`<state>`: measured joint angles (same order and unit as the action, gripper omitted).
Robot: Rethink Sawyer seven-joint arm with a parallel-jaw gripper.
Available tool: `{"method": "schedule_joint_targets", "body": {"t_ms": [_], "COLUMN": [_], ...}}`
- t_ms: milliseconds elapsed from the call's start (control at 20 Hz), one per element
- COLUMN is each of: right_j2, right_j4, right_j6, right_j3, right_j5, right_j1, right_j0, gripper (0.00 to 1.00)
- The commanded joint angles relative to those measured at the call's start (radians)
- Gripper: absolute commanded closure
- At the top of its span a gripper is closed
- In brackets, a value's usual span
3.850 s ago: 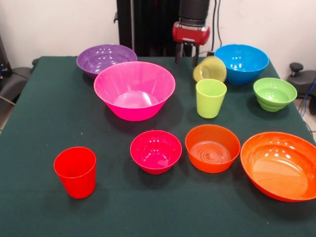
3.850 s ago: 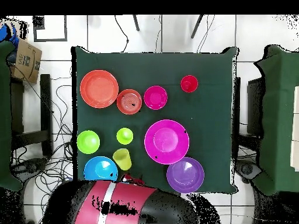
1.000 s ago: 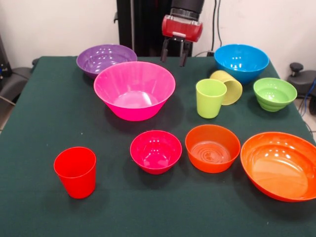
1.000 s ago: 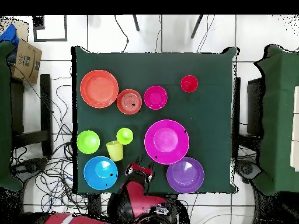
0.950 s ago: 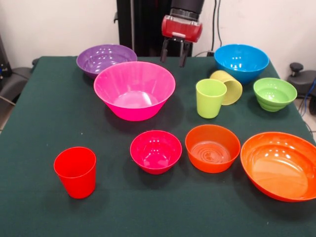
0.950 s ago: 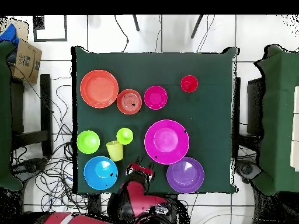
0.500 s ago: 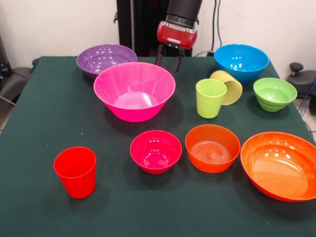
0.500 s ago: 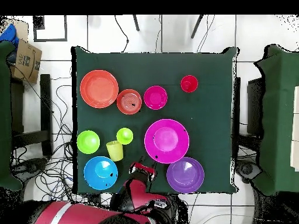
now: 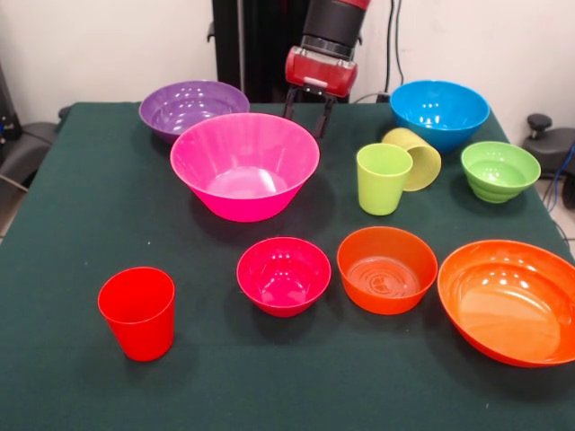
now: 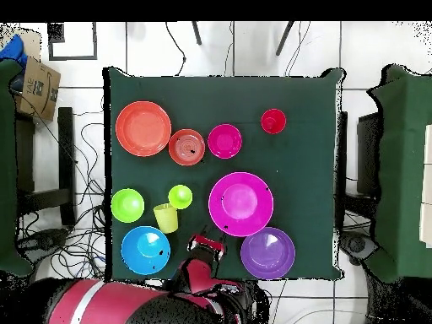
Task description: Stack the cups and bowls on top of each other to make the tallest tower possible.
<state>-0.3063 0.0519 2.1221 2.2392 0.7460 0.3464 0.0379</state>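
Overhead view: dark green table [image 10: 304, 169], tiled floor [image 10: 253, 46], cables; end effector [image 9: 305, 112] open, empty.

Dark green cloth-covered table [image 9: 81, 180]. Directly on it, all unstacked: seven bowls — purple [image 9: 192, 107], large pink [image 9: 244, 163], blue [image 9: 439, 111], ribbed green [image 9: 499, 170], magenta [image 9: 283, 274], small orange [image 9: 386, 268], large orange [image 9: 508, 300]. Red cup [image 9: 137, 312], lime cup [image 9: 383, 178] upright; yellow cup [image 9: 414, 157] tipped over.

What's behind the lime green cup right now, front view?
Behind the lime green cup lies the pale yellow cup, tipped on its side and touching it. The green cup covers part of its mouth. Farther back stands the blue bowl.
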Motion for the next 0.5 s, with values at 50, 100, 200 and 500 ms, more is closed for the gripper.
{"method": "schedule_joint_targets", "body": {"t_ms": [50,100,200,500], "right_j2": [0.073,0.073,0.072,0.059], "right_j4": [-0.057,-0.057,-0.056,-0.064], "right_j6": [0.152,0.15,0.148,0.123], "right_j3": [-0.129,-0.127,-0.122,-0.077], "right_j5": [0.027,0.022,0.013,-0.078], "right_j1": [-0.064,-0.059,-0.052,0.026], "right_j0": [0.006,0.007,0.007,0.032], "gripper": [0.0,0.0,0.0,0.0]}}
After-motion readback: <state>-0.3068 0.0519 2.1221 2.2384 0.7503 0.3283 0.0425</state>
